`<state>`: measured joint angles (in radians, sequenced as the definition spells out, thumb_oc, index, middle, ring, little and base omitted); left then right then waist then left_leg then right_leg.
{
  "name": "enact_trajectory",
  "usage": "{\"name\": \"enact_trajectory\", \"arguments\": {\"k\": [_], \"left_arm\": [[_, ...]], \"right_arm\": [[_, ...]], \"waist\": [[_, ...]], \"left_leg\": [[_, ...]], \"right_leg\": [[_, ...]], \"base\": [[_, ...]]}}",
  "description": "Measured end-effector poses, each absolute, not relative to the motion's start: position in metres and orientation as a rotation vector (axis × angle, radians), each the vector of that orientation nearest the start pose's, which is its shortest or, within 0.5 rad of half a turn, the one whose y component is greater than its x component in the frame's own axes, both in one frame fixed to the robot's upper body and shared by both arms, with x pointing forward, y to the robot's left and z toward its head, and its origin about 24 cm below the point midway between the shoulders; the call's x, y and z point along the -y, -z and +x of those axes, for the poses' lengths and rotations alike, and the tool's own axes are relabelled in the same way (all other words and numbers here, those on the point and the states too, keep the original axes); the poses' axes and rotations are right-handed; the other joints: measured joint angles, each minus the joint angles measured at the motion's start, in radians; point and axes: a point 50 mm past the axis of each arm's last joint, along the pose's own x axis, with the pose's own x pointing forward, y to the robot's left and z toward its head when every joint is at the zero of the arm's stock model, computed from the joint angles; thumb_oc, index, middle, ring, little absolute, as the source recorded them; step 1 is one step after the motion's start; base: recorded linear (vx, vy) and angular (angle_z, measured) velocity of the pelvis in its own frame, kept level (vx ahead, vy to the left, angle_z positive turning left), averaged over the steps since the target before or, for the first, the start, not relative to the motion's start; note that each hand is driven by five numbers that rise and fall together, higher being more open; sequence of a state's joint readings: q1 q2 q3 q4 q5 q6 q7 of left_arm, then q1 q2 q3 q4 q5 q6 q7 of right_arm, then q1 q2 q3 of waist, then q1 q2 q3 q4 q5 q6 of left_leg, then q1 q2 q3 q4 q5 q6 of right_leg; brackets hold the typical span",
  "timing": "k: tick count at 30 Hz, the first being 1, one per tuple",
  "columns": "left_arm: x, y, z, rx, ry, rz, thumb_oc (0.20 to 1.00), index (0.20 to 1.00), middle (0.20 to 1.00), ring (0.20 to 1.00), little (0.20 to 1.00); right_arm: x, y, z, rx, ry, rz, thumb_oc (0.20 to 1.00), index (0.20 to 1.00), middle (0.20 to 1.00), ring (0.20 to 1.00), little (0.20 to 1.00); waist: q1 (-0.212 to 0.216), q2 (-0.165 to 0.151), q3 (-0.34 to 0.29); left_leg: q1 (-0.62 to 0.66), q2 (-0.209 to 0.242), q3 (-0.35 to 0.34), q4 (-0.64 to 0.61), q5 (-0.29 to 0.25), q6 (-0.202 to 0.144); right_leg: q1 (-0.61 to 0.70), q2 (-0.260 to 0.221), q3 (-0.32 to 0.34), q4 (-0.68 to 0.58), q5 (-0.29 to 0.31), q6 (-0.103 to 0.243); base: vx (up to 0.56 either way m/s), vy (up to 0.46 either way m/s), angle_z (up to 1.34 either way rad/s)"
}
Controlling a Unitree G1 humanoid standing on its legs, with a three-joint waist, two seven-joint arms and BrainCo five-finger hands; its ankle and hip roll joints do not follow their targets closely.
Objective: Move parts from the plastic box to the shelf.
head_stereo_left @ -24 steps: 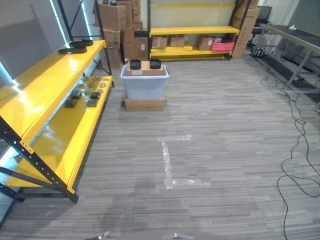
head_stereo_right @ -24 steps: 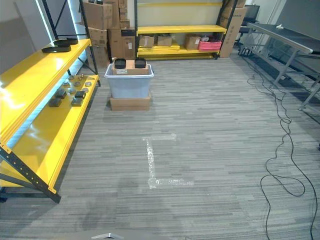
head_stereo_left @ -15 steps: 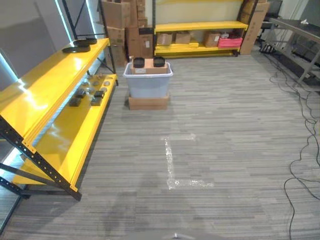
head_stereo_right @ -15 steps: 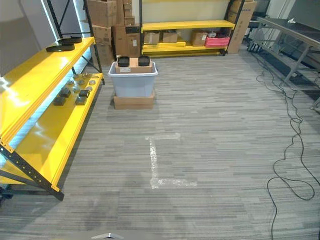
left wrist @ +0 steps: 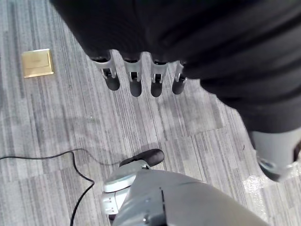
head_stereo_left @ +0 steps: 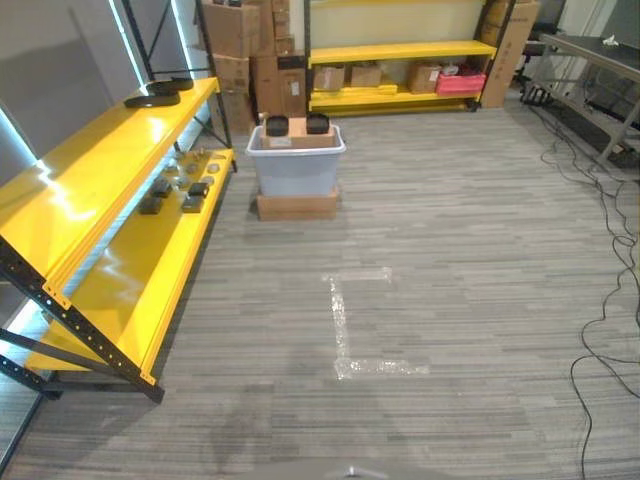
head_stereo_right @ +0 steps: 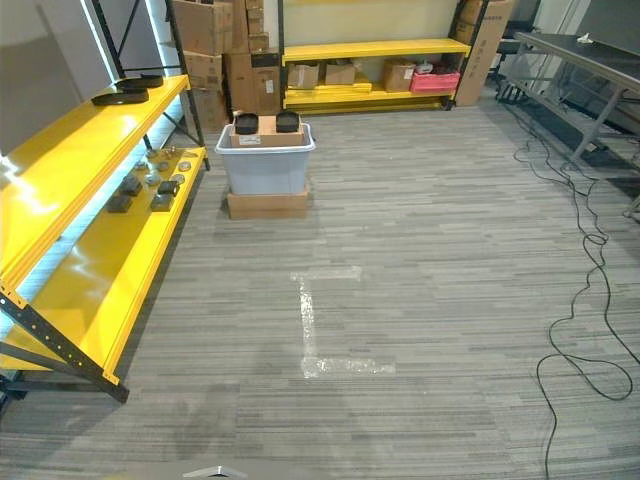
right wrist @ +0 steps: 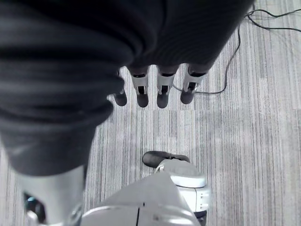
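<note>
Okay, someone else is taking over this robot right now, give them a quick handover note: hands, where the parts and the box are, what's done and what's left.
Left hand: open, holding nothing, hanging over bare floor.
Right hand: open, holding nothing, also over the floor.
The plastic box stands ahead on a flat cardboard box, with two dark parts and a cardboard piece showing at its top.
The yellow shelf runs along the robot's left; a cluster of small parts already lies on its lower level, near the far end.
Done: some parts are on the shelf.
Left: walk up to the box, pick up the remaining parts and carry them to the shelf.
</note>
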<state>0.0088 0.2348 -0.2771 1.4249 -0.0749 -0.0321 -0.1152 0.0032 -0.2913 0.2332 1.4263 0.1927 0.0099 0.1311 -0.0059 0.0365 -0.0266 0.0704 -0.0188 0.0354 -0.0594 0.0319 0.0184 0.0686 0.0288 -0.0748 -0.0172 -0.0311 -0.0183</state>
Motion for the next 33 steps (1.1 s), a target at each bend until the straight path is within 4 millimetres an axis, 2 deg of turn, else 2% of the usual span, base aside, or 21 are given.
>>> {"name": "enact_trajectory", "arguments": {"k": [6, 8, 15, 17, 19, 21, 23, 24, 25, 26, 29, 33], "left_arm": [[-0.225, 0.171, 0.057, -1.376, 0.122, 0.249, 1.000, 1.000, 1.000, 1.000, 1.000], [-0.225, 0.170, 0.065, -1.359, 0.128, 0.261, 1.000, 1.000, 1.000, 1.000, 1.000], [-0.219, 0.170, 0.066, -1.355, 0.206, 0.323, 1.000, 1.000, 1.000, 1.000, 1.000], [-0.216, 0.170, 0.069, -1.340, 0.223, 0.331, 1.000, 1.000, 1.000, 1.000, 1.000], [-0.216, 0.170, 0.069, -1.340, 0.223, 0.331, 1.000, 1.000, 1.000, 1.000, 1.000], [-0.214, 0.166, 0.091, -1.261, 0.218, 0.349, 1.000, 1.000, 1.000, 1.000, 1.000], [-0.219, 0.162, 0.103, -1.213, 0.251, 0.413, 1.000, 1.000, 1.000, 1.000, 1.000], [-0.225, 0.158, 0.109, -1.184, 0.274, 0.465, 1.000, 1.000, 1.000, 1.000, 1.000], [-0.240, 0.152, 0.119, -1.153, 0.261, 0.533, 1.000, 1.000, 1.000, 1.000, 1.000], [-0.244, 0.150, 0.120, -1.150, 0.246, 0.547, 1.000, 1.000, 1.000, 1.000, 1.000], [-0.258, 0.148, 0.115, -1.172, 0.214, 0.589, 1.000, 1.000, 1.000, 1.000, 1.000], [-0.258, 0.155, 0.094, -1.239, 0.142, 0.539, 1.000, 1.000, 1.000, 1.000, 1.000]], "right_arm": [[0.250, 0.166, 0.048, -1.452, 0.007, -0.168, 1.000, 1.000, 1.000, 1.000, 1.000], [0.249, 0.165, 0.057, -1.441, -0.012, -0.164, 1.000, 1.000, 1.000, 1.000, 1.000], [0.247, 0.163, 0.077, -1.396, -0.089, -0.237, 1.000, 1.000, 1.000, 1.000, 1.000], [0.244, 0.161, 0.089, -1.361, -0.131, -0.284, 1.000, 1.000, 1.000, 1.000, 1.000], [0.244, 0.161, 0.089, -1.361, -0.131, -0.284, 1.000, 1.000, 1.000, 1.000, 1.000], [0.240, 0.152, 0.122, -1.235, -0.149, -0.326, 1.000, 1.000, 1.000, 1.000, 1.000], [0.235, 0.150, 0.131, -1.185, -0.243, -0.442, 1.000, 1.000, 1.000, 1.000, 1.000], [0.233, 0.149, 0.132, -1.161, -0.299, -0.498, 1.000, 1.000, 1.000, 1.000, 1.000], [0.236, 0.148, 0.131, -1.147, -0.285, -0.493, 1.000, 1.000, 1.000, 1.000, 1.000], [0.237, 0.148, 0.132, -1.146, -0.277, -0.493, 1.000, 1.000, 1.000, 1.000, 1.000], [0.248, 0.150, 0.119, -1.199, -0.195, -0.441, 1.000, 1.000, 1.000, 1.000, 1.000], [0.264, 0.156, 0.086, -1.304, -0.002, -0.275, 1.000, 1.000, 1.000, 1.000, 1.000]], "waist": [[-0.005, -0.007, 0.013], [-0.005, -0.011, 0.019], [-0.003, -0.018, 0.026], [-0.002, -0.018, 0.031], [-0.002, -0.018, 0.031], [-0.002, -0.018, 0.053], [0.002, -0.022, 0.058], [0.004, -0.027, 0.063], [0.008, -0.035, 0.066], [0.007, -0.035, 0.066], [0.006, -0.029, 0.070], [0.005, -0.022, 0.071]], "left_leg": [[-0.011, 0.002, 0.018, 0.000, 0.000, 0.000], [-0.016, 0.002, 0.020, 0.000, 0.000, 0.000], [0.003, -0.001, 0.020, -0.014, 0.001, 0.000], [0.003, -0.001, 0.018, -0.014, 0.002, -0.001], [0.003, -0.001, 0.018, -0.014, 0.002, -0.001], [0.002, -0.001, 0.016, -0.015, 0.007, -0.002], [-0.001, 0.001, 0.012, -0.014, 0.011, -0.005], [-0.001, 0.001, 0.007, -0.014, 0.012, -0.006], [-0.001, 0.003, -0.004, -0.018, 0.015, -0.010], [0.001, 0.003, -0.004, -0.018, 0.015, -0.010], [0.007, 0.004, 0.001, -0.019, 0.014, -0.011], [0.017, 0.001, 0.005, -0.019, 0.011, -0.006]], "right_leg": [[-0.017, 0.001, 0.011, 0.000, 0.007, 0.008], [-0.017, 0.001, 0.012, -0.012, 0.019, 0.002], [0.024, 0.001, 0.011, -0.068, 0.045, 0.003], [0.025, 0.001, 0.008, -0.069, 0.046, 0.003], [0.025, 0.001, 0.008, -0.069, 0.046, 0.003], [0.024, 0.002, 0.008, -0.070, 0.049, 0.003], [0.026, 0.004, 0.005, -0.070, 0.049, 0.003], [0.025, 0.005, 0.004, -0.070, 0.047, 0.005], [0.027, 0.008, -0.001, -0.070, 0.046, 0.004], [0.028, 0.008, -0.001, -0.070, 0.047, 0.003], [0.032, 0.007, 0.004, -0.071, 0.046, 0.003], [0.040, 0.004, 0.004, -0.071, 0.047, 0.003]], "base": [[-0.03, 0.005, -0.08], [-0.01, 0.047, -0.02], [-0.01, 0.006, 0.00], [-0.04, -0.009, 0.02], [0.00, 0.000, 0.00], [-0.05, -0.069, 0.02], [-0.02, -0.077, 0.06], [0.02, -0.061, 0.15], [0.02, -0.040, 0.13], [0.04, -0.017, 0.08], [0.05, 0.054, -0.04], [0.06, 0.050, -0.03]]}}
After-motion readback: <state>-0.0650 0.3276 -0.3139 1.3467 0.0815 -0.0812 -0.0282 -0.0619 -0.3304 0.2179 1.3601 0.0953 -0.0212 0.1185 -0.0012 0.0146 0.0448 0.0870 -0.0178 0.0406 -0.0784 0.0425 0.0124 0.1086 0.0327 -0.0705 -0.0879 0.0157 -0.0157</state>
